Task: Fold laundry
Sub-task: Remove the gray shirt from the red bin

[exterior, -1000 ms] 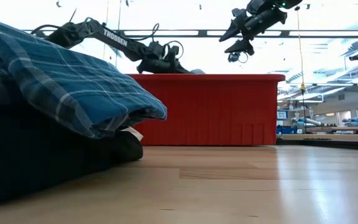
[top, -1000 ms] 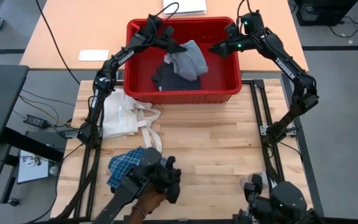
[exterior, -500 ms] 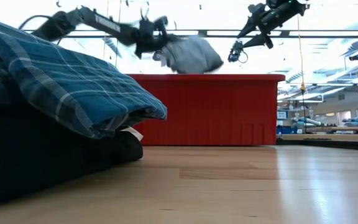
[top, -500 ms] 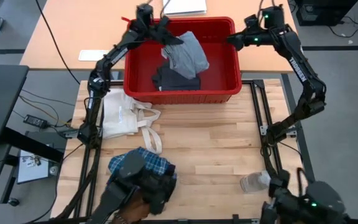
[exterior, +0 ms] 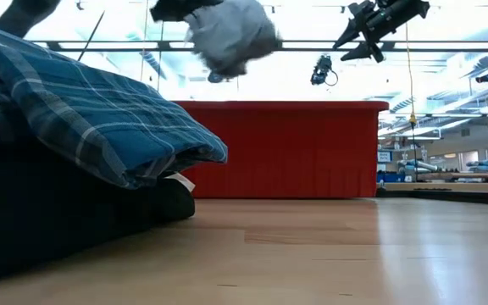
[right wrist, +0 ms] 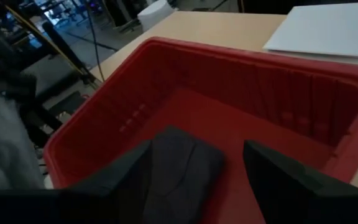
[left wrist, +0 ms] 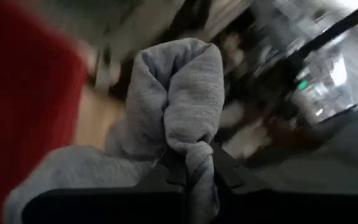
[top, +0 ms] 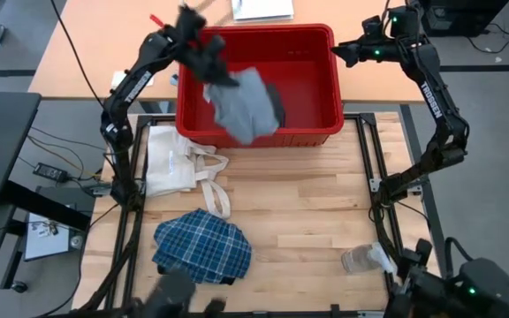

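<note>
The plaid shirt point(top: 203, 248) is seen near the desk's front edge, bare wood beyond it, while the grey garment point(top: 242, 104) is held clamped by the left gripper point(left wrist: 189, 167) above the red bin point(top: 325, 84), the right gripper point(top: 347, 51) spread apart over its far right corner.

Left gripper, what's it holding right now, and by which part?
The left gripper pinches a bunched fold of the grey garment, which hangs above the red bin. The right gripper holds nothing.

The high view looks straight down on the whole table point(top: 307, 212). The low view sits at tabletop height, right by the plaid shirt point(exterior: 83, 110), facing the red bin point(exterior: 286, 148). Both wrist views look close, sharing that bin.
</note>
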`<move>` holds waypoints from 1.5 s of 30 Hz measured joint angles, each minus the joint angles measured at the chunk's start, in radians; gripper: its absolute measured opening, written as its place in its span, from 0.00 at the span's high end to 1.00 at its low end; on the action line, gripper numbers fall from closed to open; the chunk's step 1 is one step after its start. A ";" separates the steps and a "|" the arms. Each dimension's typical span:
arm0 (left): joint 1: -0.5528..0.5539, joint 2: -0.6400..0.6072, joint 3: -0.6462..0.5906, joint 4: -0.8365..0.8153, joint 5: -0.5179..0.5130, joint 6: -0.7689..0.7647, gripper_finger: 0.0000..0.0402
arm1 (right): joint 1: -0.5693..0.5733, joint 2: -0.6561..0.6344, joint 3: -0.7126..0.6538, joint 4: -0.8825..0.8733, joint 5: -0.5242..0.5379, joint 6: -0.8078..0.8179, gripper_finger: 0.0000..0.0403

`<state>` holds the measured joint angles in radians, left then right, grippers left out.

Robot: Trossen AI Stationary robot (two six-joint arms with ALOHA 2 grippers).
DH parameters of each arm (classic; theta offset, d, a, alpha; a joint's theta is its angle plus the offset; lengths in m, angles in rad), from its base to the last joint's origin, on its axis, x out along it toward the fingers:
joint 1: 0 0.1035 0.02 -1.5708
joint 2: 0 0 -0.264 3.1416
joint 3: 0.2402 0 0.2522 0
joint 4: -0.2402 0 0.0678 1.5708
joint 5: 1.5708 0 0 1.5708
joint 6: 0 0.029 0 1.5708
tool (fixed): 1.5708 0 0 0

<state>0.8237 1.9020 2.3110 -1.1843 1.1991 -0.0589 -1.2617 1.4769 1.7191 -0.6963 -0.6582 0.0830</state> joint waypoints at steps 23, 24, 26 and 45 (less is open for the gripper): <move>-0.551 -0.247 -0.408 -0.386 -0.262 0.095 0.95 | 0.069 0.000 0.000 0.089 -0.140 0.074 0.37; -0.566 -0.269 -0.471 -0.386 -0.262 0.101 0.95 | 0.077 0.000 0.000 0.089 -0.129 0.072 0.37; -0.596 -0.314 -0.592 -0.385 -0.257 0.109 0.95 | 0.092 0.000 0.000 0.088 -0.111 0.070 0.37; -0.858 -0.424 -1.220 0.386 -0.242 -0.081 0.95 | 0.229 0.000 0.000 0.083 0.012 0.064 0.37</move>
<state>-0.0347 1.4784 1.0913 -0.7978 0.9571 -0.1399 -1.0323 1.4773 1.7187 -0.6138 -0.6463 0.1467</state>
